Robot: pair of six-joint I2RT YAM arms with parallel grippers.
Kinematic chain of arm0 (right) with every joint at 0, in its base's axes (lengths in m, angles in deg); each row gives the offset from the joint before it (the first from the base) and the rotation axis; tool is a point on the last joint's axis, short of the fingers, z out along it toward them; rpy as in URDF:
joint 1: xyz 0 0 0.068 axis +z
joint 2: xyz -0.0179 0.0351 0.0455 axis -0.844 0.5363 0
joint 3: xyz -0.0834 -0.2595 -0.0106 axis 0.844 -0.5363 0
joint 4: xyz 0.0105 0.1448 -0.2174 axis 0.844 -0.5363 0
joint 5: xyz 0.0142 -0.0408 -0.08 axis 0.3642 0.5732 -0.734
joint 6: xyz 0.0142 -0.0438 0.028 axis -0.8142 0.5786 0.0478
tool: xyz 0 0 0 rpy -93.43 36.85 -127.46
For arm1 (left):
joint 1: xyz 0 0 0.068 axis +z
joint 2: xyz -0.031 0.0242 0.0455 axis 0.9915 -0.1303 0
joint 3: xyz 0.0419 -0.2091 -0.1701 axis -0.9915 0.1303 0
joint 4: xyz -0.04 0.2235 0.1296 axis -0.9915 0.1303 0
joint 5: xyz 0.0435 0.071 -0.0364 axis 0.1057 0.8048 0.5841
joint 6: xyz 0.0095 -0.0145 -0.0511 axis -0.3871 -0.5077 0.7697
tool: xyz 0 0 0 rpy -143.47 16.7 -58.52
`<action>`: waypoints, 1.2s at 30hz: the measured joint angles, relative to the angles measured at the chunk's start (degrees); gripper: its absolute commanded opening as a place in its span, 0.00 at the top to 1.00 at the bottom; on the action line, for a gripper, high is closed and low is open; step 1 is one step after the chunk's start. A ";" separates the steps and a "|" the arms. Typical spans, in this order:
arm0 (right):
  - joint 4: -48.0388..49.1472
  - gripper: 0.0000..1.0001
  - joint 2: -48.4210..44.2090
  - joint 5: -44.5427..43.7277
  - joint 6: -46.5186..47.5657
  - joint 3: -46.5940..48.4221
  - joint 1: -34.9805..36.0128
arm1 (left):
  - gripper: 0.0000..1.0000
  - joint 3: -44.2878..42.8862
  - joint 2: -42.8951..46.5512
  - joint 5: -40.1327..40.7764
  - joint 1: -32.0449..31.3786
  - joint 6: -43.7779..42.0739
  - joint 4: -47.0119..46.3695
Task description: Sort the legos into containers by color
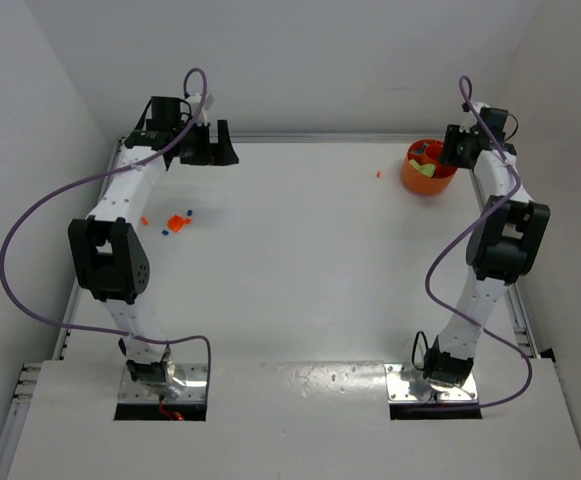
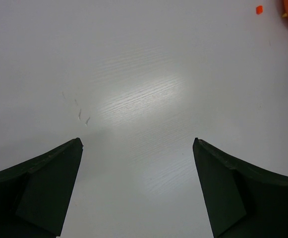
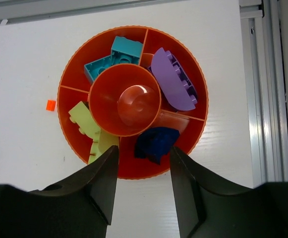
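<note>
R claw [image 3: 144, 151] part open, empty, above bowl [image 3: 126, 101].
L claw [image 2: 137, 141] wide; blue lego [image 3: 156, 143] in bowl at 5 o'clock.

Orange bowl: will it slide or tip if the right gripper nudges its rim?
Probably slides: the bowl looks like light plastic on a smooth table. Unlikely to tip, looking wide and shallow. Loose bricks inside may shift.

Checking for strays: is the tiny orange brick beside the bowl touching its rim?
Apart. Right wrist view shows white table between the orange brick and the bowl rim.
</note>
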 measured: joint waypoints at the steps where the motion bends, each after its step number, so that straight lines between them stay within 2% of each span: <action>1: -0.07 0.54 -0.07 0.33 0.48 -0.11 0.02 | 0.00 0.02 0.02 0.02 0.11 -0.11 -0.02; 2: 0.24 0.54 -0.44 0.68 1.07 -0.70 0.11 | 0.00 0.26 0.20 0.20 0.28 -0.35 -0.09; 5: -0.31 0.54 -3.87 3.06 2.78 -4.70 0.55 | 0.09 2.78 1.60 1.20 1.46 -1.57 0.20; 9: -2.91 0.54 -9.79 7.08 4.92 -7.13 2.64 | 0.30 6.71 3.34 4.70 4.81 -4.57 2.47; 13: -4.81 0.54 -15.63 10.93 7.28 -8.39 6.05 | 0.39 11.47 4.81 9.40 9.77 -8.28 5.86; 15: -5.46 0.54 -18.34 12.35 8.33 -10.16 8.00 | 0.39 13.66 5.20 11.08 11.85 -10.91 7.54; 16: -5.95 0.54 -19.26 12.92 8.70 -10.82 8.94 | 0.35 14.60 5.29 11.78 12.79 -12.44 8.70; 19: -6.99 0.54 -20.17 14.88 9.38 -12.24 11.56 | 0.31 17.51 5.38 12.98 14.19 -17.27 11.17; 27: -8.74 0.53 -20.17 16.70 9.64 -14.99 14.56 | 0.31 21.49 5.38 15.61 14.40 -26.01 13.03; 36: -8.96 0.51 -20.15 16.90 9.64 -14.62 15.78 | 0.41 22.27 0.83 16.31 14.40 -31.43 11.02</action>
